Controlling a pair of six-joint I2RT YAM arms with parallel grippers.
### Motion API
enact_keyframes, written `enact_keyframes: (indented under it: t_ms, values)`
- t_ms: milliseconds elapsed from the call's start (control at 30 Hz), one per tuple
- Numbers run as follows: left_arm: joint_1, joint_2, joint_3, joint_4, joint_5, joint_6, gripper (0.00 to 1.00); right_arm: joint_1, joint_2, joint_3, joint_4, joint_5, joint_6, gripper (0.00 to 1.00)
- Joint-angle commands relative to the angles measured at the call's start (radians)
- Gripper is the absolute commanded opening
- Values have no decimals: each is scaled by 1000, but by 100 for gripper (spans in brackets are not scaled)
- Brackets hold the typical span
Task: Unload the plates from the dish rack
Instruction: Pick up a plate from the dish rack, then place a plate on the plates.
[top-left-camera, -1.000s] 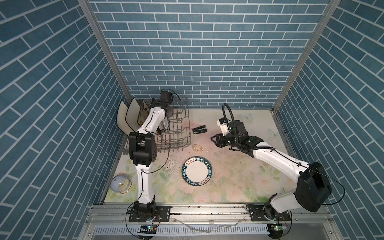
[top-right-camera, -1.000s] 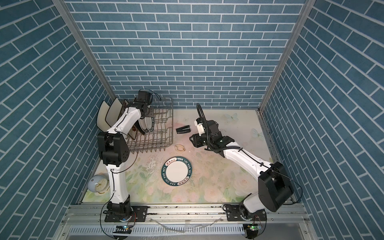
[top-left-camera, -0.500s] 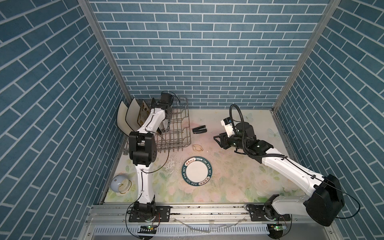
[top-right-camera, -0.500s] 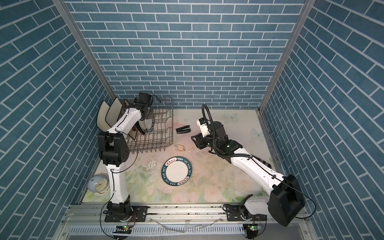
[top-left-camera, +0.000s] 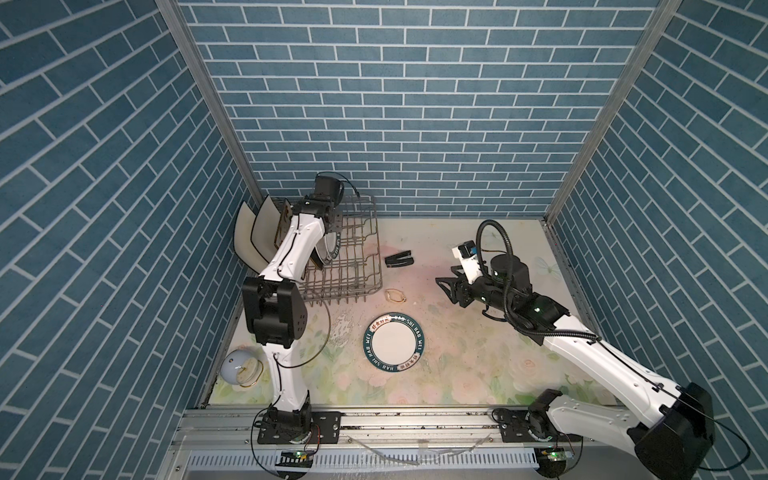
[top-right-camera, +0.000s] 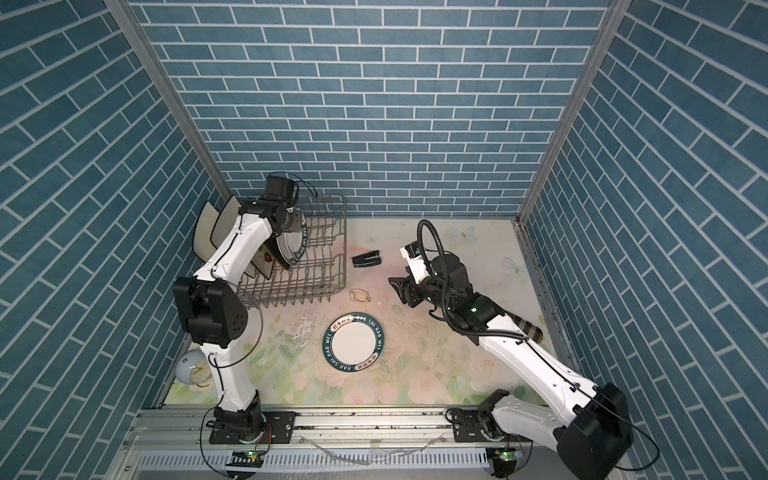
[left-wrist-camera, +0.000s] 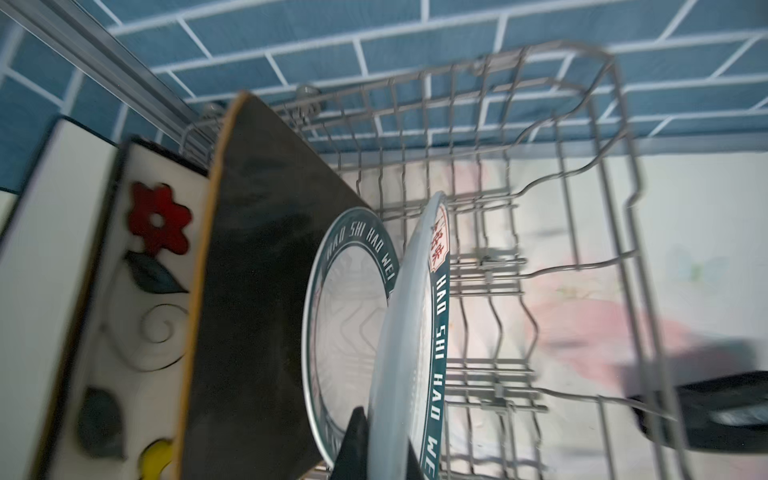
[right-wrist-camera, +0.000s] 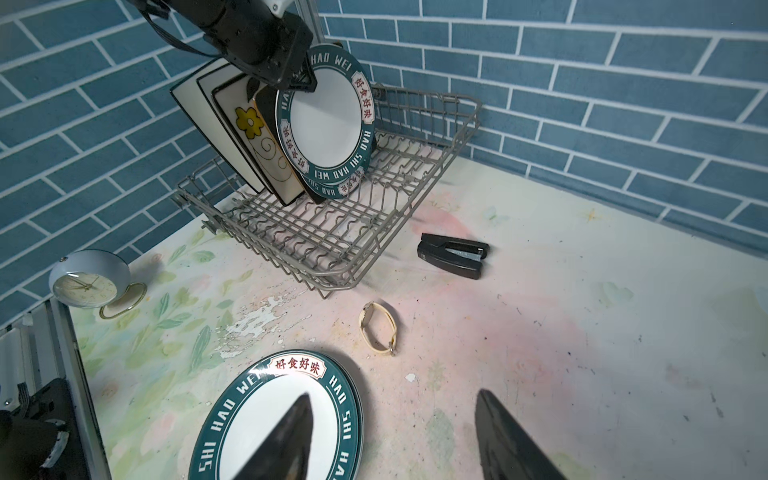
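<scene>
Blue brick walls (top-left-camera: 395, 104) enclose a floral tabletop (top-left-camera: 457, 365) (paint chipped).

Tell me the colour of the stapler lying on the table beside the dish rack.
The stapler is black, clearest in the right wrist view.

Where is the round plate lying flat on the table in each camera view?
In both top views: the flat plate sits mid-table, in front of the dish rack.
Left wrist: not in it.
Right wrist: in the foreground, partly behind a finger of the right gripper.
Shared landmark: the dish rack, visible in all four.
</scene>
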Motion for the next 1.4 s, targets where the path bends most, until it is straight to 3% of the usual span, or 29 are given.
enact_keyframes:
  t_ms: [0, 233, 400, 567, 900, 1067, 1367]
  values:
    - [-21, -115, -3, -29, 77, -25, 3, -4, -66, -38, 45, -7, -116, 62]
    - [-24, -353, -155, -10, 243, -94, 2, -3, -86, -45, 46, 8, -137, 66]
    - [-25, -547, -325, 39, 392, -138, 2, -3, -122, -198, 349, -40, -144, 66]
    - [-25, -717, -490, 66, 504, -172, 0, -4, -112, -213, 414, -163, -139, 66]
    - [-25, -993, -835, 231, 760, -201, 0, -4, -7, -210, 626, -356, 4, 65]
    - [-25, -1082, -930, 339, 886, -214, 0, -4, 64, -177, 701, -421, 78, 65]
    - [-25, -1112, -1014, 452, 974, -258, 0, 16, 143, -115, 710, -458, 138, 63]
